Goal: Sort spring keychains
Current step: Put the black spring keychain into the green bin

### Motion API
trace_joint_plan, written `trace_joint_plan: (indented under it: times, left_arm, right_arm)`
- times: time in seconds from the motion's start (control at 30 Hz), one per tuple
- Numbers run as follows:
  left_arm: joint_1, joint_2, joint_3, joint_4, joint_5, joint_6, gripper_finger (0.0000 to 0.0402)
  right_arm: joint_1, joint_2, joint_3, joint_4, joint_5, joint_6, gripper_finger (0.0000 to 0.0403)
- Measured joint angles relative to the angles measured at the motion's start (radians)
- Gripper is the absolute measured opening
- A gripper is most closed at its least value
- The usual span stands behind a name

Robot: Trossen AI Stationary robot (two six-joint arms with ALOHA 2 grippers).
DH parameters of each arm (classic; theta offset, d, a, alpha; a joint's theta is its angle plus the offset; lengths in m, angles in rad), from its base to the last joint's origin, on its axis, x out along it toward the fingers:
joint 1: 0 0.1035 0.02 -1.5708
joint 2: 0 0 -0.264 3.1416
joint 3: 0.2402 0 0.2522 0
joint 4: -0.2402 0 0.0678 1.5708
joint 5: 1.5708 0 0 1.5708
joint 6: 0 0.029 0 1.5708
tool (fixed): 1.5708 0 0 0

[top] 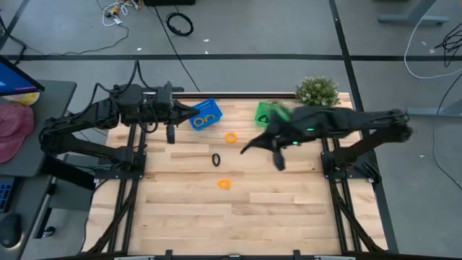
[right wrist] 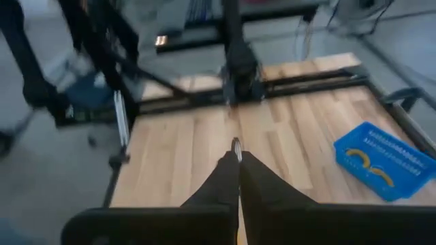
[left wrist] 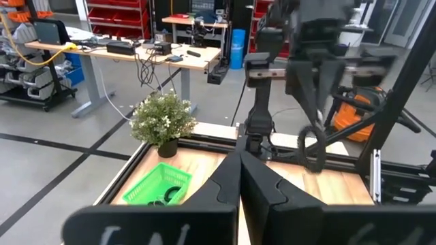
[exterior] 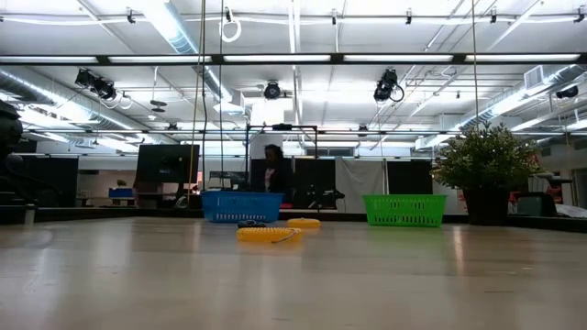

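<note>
My right gripper hangs shut above the table's middle with a black spring keychain at its fingertips. On the table lie two orange keychains and a black one. The blue basket at the far edge holds orange keychains. The green basket holds something black. My left gripper waits shut, raised beside the blue basket. Neither gripper shows in the low view. My right gripper pinches the black keychain's upper part between its two fingertips. The fingers slant down toward the table's left side. The loop hangs below them, lifted clear of the table. In its own wrist view only a small bit of ring shows at the tips.
A potted plant stands at the far edge, right of the green basket. Dark frame rails run along the table's left and right sides. Bare wood lies toward the near edge.
</note>
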State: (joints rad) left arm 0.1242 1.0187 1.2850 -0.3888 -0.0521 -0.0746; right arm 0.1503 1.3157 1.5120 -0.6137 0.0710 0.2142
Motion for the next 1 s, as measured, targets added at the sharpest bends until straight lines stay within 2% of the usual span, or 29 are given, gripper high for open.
trace_joint_plan:
  times: [0.17,0.27,0.37,0.5,0.57,0.7,0.77,0.87,1.0]
  left_arm:
    - [0.000,0.000,0.000,0.020,0.000,0.000,0.0007]
    - [0.000,0.000,0.000,0.020,0.000,0.000,0.0007]
    - [0.000,0.000,0.000,0.020,-0.002,-0.001,0.0007]
    - [0.000,0.000,0.000,0.020,-0.034,-0.015,0.0007]
    - [0.000,0.000,0.000,0.020,-0.044,-0.015,0.0007]
    - [0.000,0.001,0.000,0.018,-0.053,-0.019,0.0007]
    - [0.000,0.001,0.000,0.019,-0.053,-0.019,0.0007]
    - [0.000,0.002,0.000,0.018,-0.061,-0.019,0.0007]
    - [0.000,0.002,0.000,0.017,-0.064,-0.019,0.0007]
  right_arm:
    - [0.054,-0.221,-0.218,0.155,0.120,0.045,0.0000]
    - [0.087,-0.318,-0.306,0.187,0.203,0.047,0.0000]
    - [0.107,-0.378,-0.362,0.196,0.278,0.057,0.0000]
    - [0.108,-0.381,-0.378,0.232,0.361,0.058,0.0000]
    - [0.103,-0.371,-0.378,0.259,0.479,0.071,0.0000]
    - [0.093,-0.346,-0.378,0.259,0.855,0.271,0.0000]
    - [0.093,-0.327,-0.378,0.264,0.992,0.347,0.0000]
    - [0.096,-0.284,-0.378,0.273,1.133,0.384,0.0000]
    - [0.104,-0.226,-0.378,0.322,1.275,0.346,0.0000]
